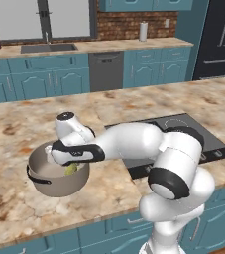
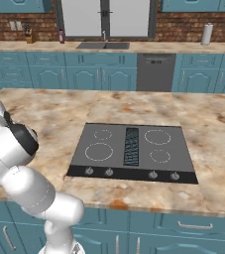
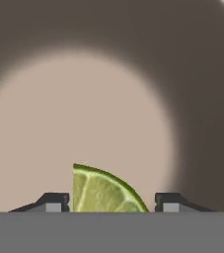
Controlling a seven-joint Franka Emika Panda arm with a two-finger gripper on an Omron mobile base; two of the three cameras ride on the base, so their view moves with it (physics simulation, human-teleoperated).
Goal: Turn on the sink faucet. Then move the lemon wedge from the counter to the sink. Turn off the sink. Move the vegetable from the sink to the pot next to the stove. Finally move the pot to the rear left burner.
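Gripper (image 3: pixel 108 205) reaching down into pot (image 1: pixel 54 183)
Lemon wedge (image 3: pixel 103 190) is sitting between the parted fingertips (contact unclear, can't tell if gripped), inside the pot standing on the counter (image 1: pixel 134 106) left of stove (image 2: pixel 134 146).

The marbled beige surface (image 1: pixel 15 124) stretches wide over teal cabinet fronts. On it sits the squat tan-grey pot (image 1: pixel 54 184), near the front edge. Just to its right, the dark stove (image 2: pixel 134 149) lies flush in the stone.

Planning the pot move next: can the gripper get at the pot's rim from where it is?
Probably yes: the gripper hangs inside the pot, jaws apart around the lemon wedge, and nothing lies between it and the rim.
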